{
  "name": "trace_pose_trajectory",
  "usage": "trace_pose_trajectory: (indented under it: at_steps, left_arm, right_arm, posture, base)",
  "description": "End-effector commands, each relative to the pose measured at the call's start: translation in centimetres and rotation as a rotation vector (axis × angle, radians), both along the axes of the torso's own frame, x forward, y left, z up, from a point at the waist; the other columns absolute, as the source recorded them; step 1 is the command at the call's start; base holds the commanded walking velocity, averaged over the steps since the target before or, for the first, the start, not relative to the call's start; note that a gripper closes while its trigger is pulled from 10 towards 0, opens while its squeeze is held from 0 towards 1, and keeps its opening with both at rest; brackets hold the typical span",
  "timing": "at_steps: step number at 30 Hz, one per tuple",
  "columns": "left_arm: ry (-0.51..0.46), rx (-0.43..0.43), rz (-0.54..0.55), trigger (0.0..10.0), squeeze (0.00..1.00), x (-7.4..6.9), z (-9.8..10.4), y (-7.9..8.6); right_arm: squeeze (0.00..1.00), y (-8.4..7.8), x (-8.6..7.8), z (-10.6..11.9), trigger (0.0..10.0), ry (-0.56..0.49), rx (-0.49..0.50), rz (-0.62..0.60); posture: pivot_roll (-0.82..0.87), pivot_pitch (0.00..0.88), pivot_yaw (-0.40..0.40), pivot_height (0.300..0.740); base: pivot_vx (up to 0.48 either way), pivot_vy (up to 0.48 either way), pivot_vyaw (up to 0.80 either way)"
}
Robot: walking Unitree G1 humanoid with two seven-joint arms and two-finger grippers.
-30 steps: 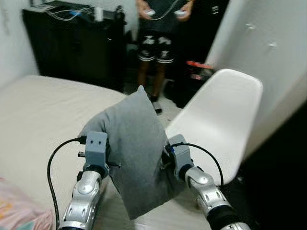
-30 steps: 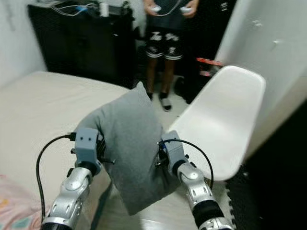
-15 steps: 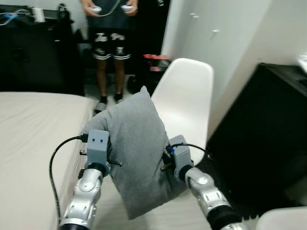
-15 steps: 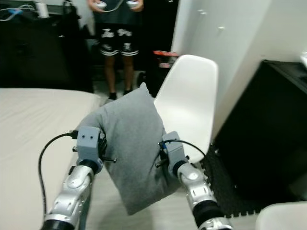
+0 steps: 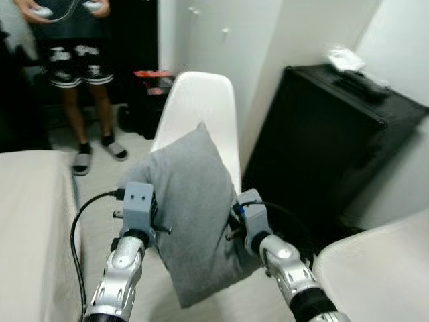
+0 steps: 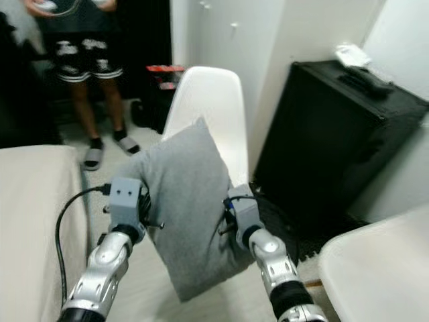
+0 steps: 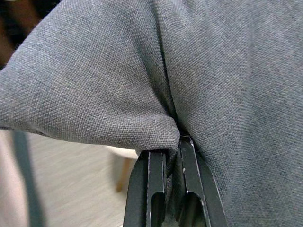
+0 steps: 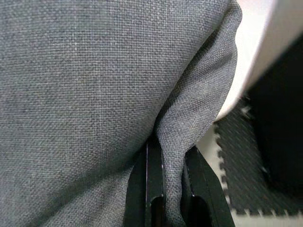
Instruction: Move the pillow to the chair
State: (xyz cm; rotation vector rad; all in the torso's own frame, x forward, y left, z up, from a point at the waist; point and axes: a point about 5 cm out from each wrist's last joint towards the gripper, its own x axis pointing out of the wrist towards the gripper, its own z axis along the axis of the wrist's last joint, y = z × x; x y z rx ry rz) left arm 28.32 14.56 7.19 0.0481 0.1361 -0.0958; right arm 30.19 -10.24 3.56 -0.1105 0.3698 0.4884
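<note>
Pinching folds of the soft grey pillow (image 5: 191, 221) at its sides, the left end effector (image 7: 171, 150) and right end effector (image 8: 171, 153) hold it aloft; beyond them stands the white chair (image 5: 201, 114). It looks light, squashy.

A black cabinet (image 6: 335, 127) stands against white walls (image 6: 268, 54); a beige bed (image 5: 30, 221) sits left, over pale flooring (image 5: 100, 168).
</note>
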Motion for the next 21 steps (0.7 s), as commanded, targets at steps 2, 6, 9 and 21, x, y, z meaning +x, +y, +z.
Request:
trace_pose_trajectory:
  at_steps: [2, 6, 9, 21]
  left_arm:
    - [0.001, -0.009, -0.081, 10.0, 0.0, -0.03, -0.02, -1.87]
    - [0.001, -0.008, -0.082, 10.0, 0.0, -0.03, -0.04, -1.88]
    - [0.001, -0.007, -0.084, 10.0, 0.0, -0.05, -0.06, -1.89]
    - [0.003, -0.001, -0.082, 10.0, 0.0, -0.04, -0.12, -1.83]
  right_arm:
    - [0.0, 1.68, 0.69, 1.66, 10.0, -0.082, 0.035, 0.061]
    - [0.0, 1.68, 0.66, 1.64, 10.0, -0.081, 0.034, 0.061]
    - [0.0, 1.74, 0.65, 1.62, 10.0, -0.082, 0.033, 0.061]
    - [0.0, 1.7, 0.54, 1.49, 10.0, -0.078, 0.033, 0.064]
  posture:
    - [0.06, 0.0, -0.102, 0.74]
    - [0.06, 0.0, -0.101, 0.74]
    - [0.06, 0.0, -0.099, 0.74]
    - [0.06, 0.0, -0.099, 0.74]
  base:
    - [0.0, 0.0, -0.8]
    - [0.0, 0.0, -0.8]
    - [0.0, 0.0, -0.8]
    - [0.0, 0.0, -0.8]
